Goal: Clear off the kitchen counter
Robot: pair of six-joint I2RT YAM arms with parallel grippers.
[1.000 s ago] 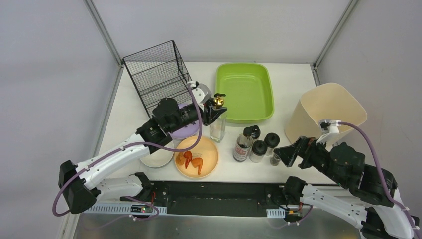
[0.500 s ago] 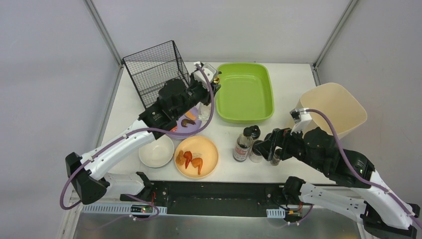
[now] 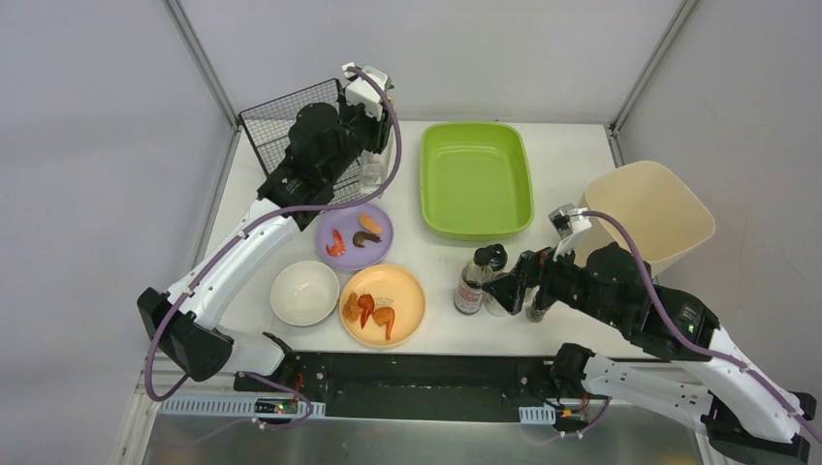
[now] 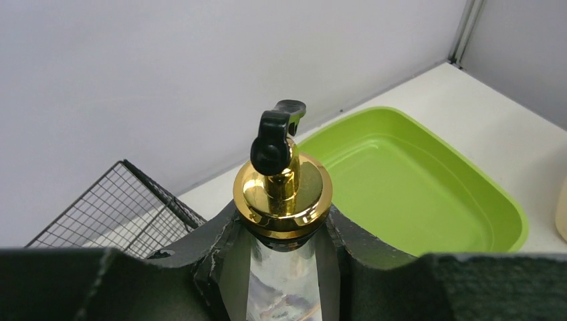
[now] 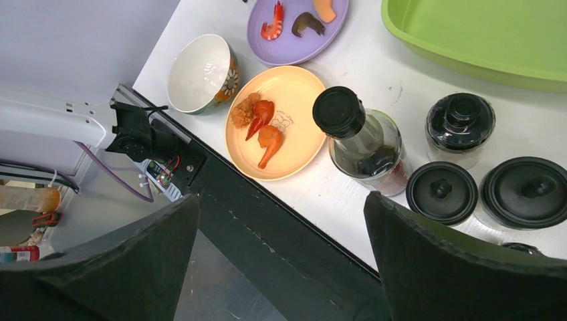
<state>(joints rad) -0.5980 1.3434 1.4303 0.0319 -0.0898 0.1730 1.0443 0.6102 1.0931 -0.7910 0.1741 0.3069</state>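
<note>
Kitchen counter (image 3: 570,155) — bottle (image 4: 283,194) in left hand (image 4: 284,257).

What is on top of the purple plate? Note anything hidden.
On the purple plate lie a red shrimp, a dark brown piece and an orange piece. Nothing covers them; only the plate beneath each is hidden.

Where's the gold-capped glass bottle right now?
Top view, far left: the gold-capped bottle is clamped in the left tool, held beside the wire basket, just left of the green tray.

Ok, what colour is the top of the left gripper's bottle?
Shiny gold collar with a black spout on the glass bottle; clearest in the left wrist view.
</note>
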